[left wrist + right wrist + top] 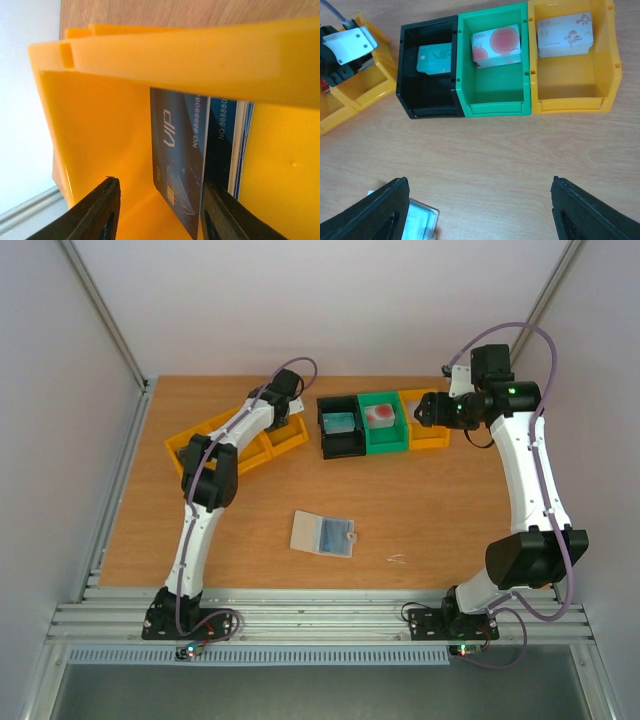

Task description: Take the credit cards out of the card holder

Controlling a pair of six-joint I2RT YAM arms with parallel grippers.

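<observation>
Principal hazard: the left gripper (160, 184) sits inside a yellow bin (100, 130) toward the far-left corner of the counter. Its jaws are apart, and the credit cards (180, 150) stand on edge between them. The grey VIP card (175, 165) at the front lies against or just beside the finger at the right of the wrist view (225, 212); a clear gap separates it from the other finger (97, 212). Judgement: nothing clamps the stack, so a skewed or sideways withdrawal could catch that card's edge and drag or topple it. The bin's overhanging rim could also snag a finger on the way out. Second hazard: the card holder (323, 533) lies open and loose in the middle of the counter, somewhat nearer the near edge, well apart from both grippers. Its right panel shows blue; whether that is bare lining or a card inside cannot be told from overhead. If a card is there, a one-handed pull would likely slide the unrestrained holder along rather than free the card. The right gripper (480, 182) hovers with jaws wide apart and empty, facing the black bin (427, 109), green bin (492, 106) and second yellow bin (570, 105) ranged along the far edge, each containing a card.
</observation>
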